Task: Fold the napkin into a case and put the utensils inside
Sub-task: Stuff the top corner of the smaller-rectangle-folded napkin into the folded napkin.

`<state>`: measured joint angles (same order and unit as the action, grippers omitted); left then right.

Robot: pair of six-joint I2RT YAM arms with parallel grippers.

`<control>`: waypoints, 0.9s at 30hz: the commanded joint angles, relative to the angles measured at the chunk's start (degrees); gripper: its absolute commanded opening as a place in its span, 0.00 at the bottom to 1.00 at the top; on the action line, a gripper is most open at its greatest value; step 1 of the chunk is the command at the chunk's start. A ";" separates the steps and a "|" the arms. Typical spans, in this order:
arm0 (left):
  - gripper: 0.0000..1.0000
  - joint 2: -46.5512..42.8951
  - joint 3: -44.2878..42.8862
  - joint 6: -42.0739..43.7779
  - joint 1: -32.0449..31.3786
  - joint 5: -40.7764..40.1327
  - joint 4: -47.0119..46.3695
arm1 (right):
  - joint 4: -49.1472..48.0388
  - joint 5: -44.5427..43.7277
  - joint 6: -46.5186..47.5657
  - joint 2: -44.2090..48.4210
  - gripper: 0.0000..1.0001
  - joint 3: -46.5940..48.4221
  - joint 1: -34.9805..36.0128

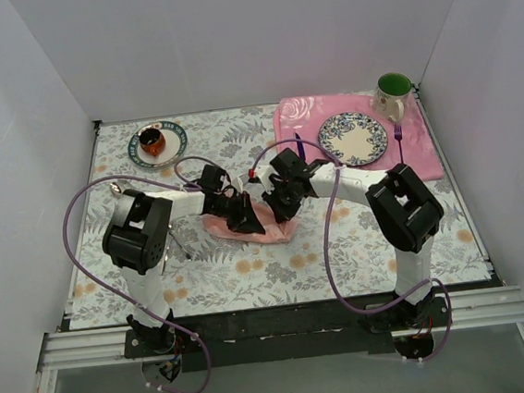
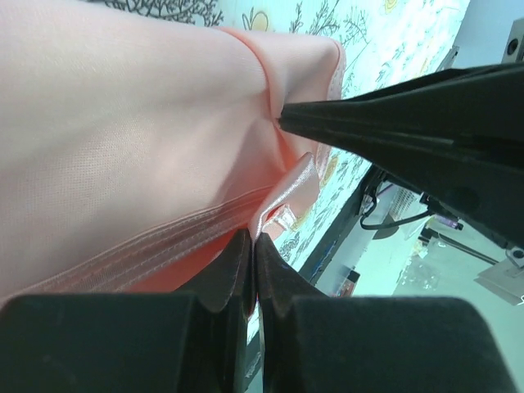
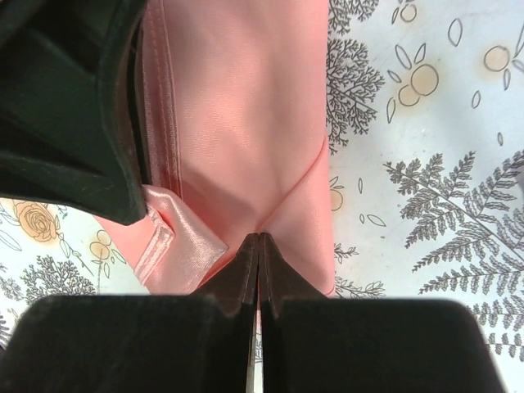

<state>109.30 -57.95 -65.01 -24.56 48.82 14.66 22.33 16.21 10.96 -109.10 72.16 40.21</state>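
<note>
The salmon-pink napkin (image 1: 251,227) lies partly folded in the middle of the table, bunched between both grippers. My left gripper (image 1: 243,215) is shut on its stitched hem (image 2: 164,250), the fingertips pinching cloth at the edge (image 2: 254,239). From the right, my right gripper (image 1: 282,202) is shut on a creased fold of the napkin (image 3: 246,123), with cloth pulled to a point at its tips (image 3: 259,237). A thin silver utensil (image 1: 182,245) lies on the table left of the napkin, beside the left arm. No finished case shows.
A rose-patterned pink placemat (image 1: 424,148) at the back right carries a patterned plate (image 1: 353,137), a green mug (image 1: 393,94), a purple fork (image 1: 398,137) and a purple knife (image 1: 300,144). A small plate with a brown cup (image 1: 157,143) sits back left.
</note>
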 commanded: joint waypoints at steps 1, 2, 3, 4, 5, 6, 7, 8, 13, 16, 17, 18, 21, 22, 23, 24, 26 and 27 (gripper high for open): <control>0.00 -1.10 -2.69 0.41 0.30 -1.44 2.74 | -1.32 0.67 1.34 3.28 0.01 -0.18 0.31; 0.00 -1.02 -3.30 0.59 0.30 -1.53 3.01 | -1.41 0.93 1.34 3.37 0.01 -0.18 0.31; 0.00 -0.84 -3.57 0.59 0.12 -2.14 3.36 | -1.41 1.37 1.26 3.45 0.01 -0.18 0.31; 0.00 -0.66 -4.00 0.76 0.12 -2.41 3.71 | -1.50 1.46 1.26 3.63 0.01 -0.27 0.22; 0.00 -0.40 -4.79 0.77 0.12 -2.67 4.24 | -1.76 1.55 1.17 3.72 0.01 -0.35 0.31; 0.00 -0.23 -5.15 0.85 0.12 -3.54 5.37 | -1.67 1.29 1.17 3.63 0.01 -0.44 0.22; 0.00 -0.14 -5.41 0.94 0.12 -4.25 5.82 | -1.76 1.02 1.08 3.72 0.01 -0.27 0.22; 0.00 -0.22 -5.59 0.85 0.04 -4.69 5.91 | -1.76 0.76 1.08 3.81 0.01 -0.35 0.22; 0.00 0.56 -5.24 0.41 0.12 -7.41 7.14 | -2.11 0.41 0.82 4.68 0.01 -0.53 0.22; 0.00 1.01 -5.15 0.50 0.21 -7.95 7.40 | -2.20 0.14 0.99 5.30 0.01 -0.53 0.31; 0.00 1.01 -5.24 0.50 0.21 -8.21 7.49 | -2.11 -0.03 1.08 5.65 0.01 -0.62 0.22; 0.00 1.36 -5.33 0.68 0.21 -8.21 7.84 | -2.20 -0.21 1.08 5.74 0.01 -0.70 0.22; 0.00 1.45 -5.59 0.59 0.21 -8.65 8.19 | -2.55 0.05 1.34 6.44 0.01 -1.41 0.22; 0.00 1.45 -5.94 0.59 0.21 -8.65 8.20 | -2.64 0.31 1.52 6.53 0.01 -1.58 0.22; 0.00 1.53 -6.38 0.50 0.21 -8.56 8.28 | -2.64 0.49 1.52 6.62 0.01 -1.58 0.22; 0.00 1.62 -6.82 0.59 0.12 -8.48 8.55 | -2.64 0.93 1.52 6.62 0.01 -1.67 0.31; 0.00 2.32 -8.84 0.59 0.12 -8.13 8.98 | -2.73 1.37 1.43 6.62 0.01 -1.85 0.31; 0.00 2.50 -9.63 0.50 0.12 -7.78 9.42 | -2.81 1.55 1.43 6.62 0.01 -1.85 0.31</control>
<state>111.37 -63.70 -64.97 -24.60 42.17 22.76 20.75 16.47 11.97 -104.60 71.07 40.21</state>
